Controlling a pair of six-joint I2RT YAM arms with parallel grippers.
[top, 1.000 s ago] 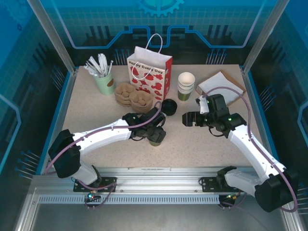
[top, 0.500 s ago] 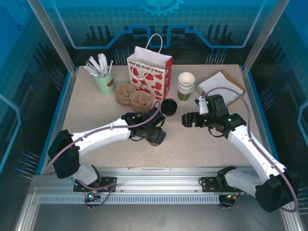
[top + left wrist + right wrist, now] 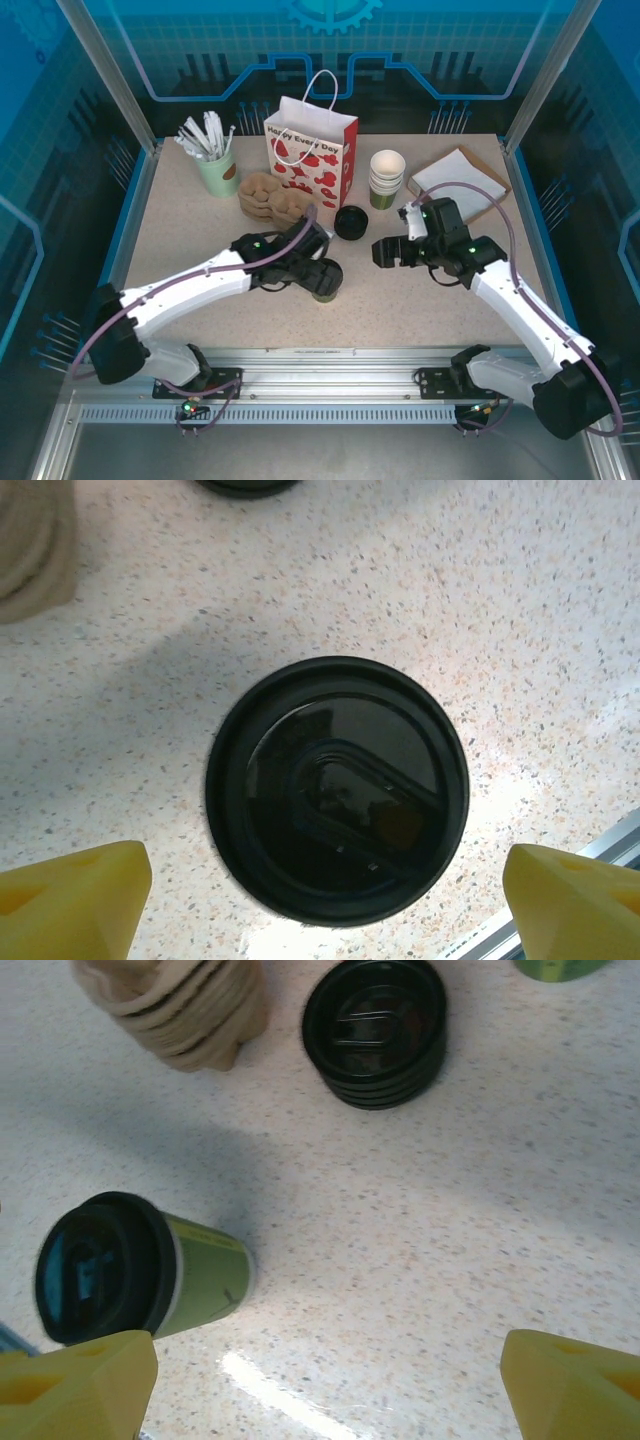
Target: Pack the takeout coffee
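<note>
Having drawn its elbow leftward, the left gripper (image 3: 325, 898) is hovering spread open directly above the upright takeout coffee (image 3: 338, 790) standing on the table (image 3: 420, 310), while the open-fingered right gripper (image 3: 385, 252) is waiting farther right.

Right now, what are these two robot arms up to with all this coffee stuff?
The left gripper hangs open right above the takeout coffee, a green cup with a black lid standing on the table. Its fingers are spread wider than the lid and touch nothing. The right gripper, also open, hovers nearby holding nothing. The red-and-white paper bag stands at the back, and the cup is not yet packed.
</note>
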